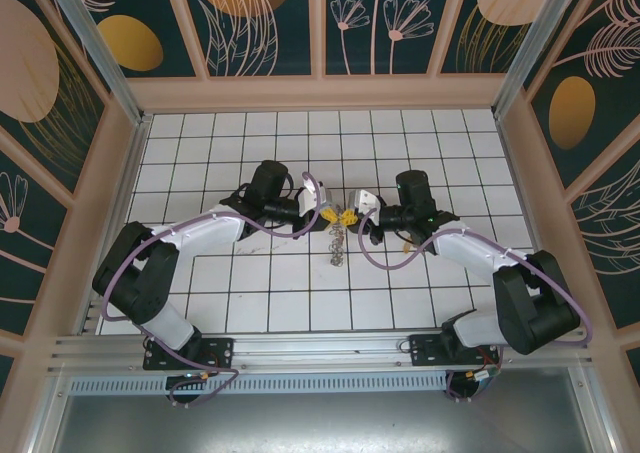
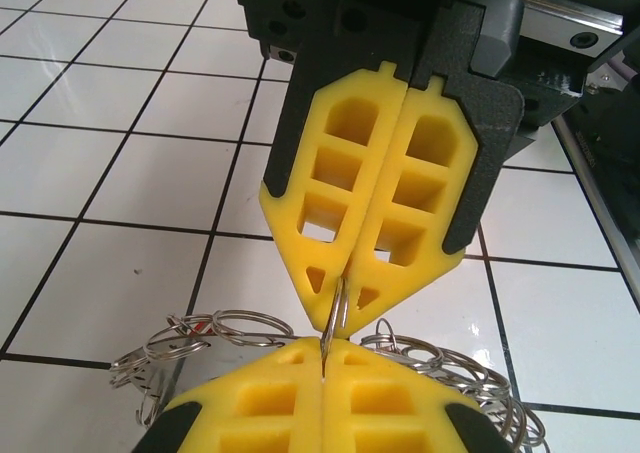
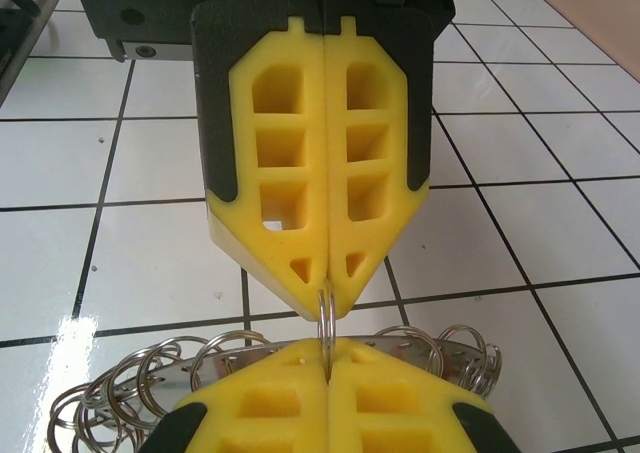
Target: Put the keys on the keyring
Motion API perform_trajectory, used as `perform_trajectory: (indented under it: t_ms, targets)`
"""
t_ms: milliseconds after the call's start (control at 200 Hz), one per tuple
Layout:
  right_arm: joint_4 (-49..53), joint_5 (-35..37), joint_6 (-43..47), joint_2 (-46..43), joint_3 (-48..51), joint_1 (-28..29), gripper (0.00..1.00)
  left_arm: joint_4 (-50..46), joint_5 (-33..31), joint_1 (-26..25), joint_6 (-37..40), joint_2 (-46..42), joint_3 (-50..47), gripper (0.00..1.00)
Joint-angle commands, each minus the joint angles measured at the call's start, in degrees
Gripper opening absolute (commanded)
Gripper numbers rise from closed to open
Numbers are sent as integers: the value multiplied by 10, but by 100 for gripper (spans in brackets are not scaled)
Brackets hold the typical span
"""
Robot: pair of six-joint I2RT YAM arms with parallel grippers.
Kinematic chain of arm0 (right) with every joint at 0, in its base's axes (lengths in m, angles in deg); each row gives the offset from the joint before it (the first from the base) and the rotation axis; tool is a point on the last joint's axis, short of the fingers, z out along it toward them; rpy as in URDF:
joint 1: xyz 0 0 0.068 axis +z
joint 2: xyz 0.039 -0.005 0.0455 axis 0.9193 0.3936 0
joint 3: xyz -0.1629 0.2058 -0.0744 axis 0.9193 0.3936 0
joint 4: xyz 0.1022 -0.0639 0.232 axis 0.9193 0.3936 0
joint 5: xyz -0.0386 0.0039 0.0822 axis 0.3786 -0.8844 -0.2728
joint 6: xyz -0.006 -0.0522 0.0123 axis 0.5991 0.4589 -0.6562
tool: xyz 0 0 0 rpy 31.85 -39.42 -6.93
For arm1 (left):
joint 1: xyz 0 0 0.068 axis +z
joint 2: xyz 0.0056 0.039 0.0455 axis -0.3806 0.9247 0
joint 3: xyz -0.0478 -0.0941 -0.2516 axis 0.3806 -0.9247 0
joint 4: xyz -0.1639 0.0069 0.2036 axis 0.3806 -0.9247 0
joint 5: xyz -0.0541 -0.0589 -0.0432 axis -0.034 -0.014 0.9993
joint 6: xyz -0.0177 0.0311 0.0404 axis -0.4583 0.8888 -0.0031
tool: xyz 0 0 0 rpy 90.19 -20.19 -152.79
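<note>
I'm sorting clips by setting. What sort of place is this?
Probably a purpose-built robot test cell: a white gridded tabletop boxed in by printed floral wall panels, with a left arm and right arm bolted to an aluminium rail at its near edge.

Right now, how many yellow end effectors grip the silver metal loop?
2: left end effector on the left, right end effector on the right, tip to tip, both shut on the silver metal loop.

A white tiled counter [image 1: 200,143] with dark grid lines spreads below the left pincer [image 1: 333,214] and the right pincer [image 1: 352,216]. Beyond them stands a dark teal wall [image 1: 265,33] with pale flowers and light wood framing. Along the counter's near edge runs a metal rail [image 1: 320,345].
</note>
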Motion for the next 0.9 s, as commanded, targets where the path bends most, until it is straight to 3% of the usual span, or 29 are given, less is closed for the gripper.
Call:
perform_trajectory:
  t_ms: [0, 130, 295, 896]
  targets:
    - [-55, -25, -11, 4, 4, 3, 0, -21, 13, -5, 9, -1, 12, 0]
    - [-107, -46, -39, 3, 23, -2, 0, -18, 18, -5, 10, -2, 3, 12]
    - [-127, -91, -53, 10, 29, -14, 0, -9, 35, -4, 21, 7, 4, 17]
    - [-121, -120, -61, 16, 29, -26, 0, 98, 48, -4, -45, -3, -24, 18]
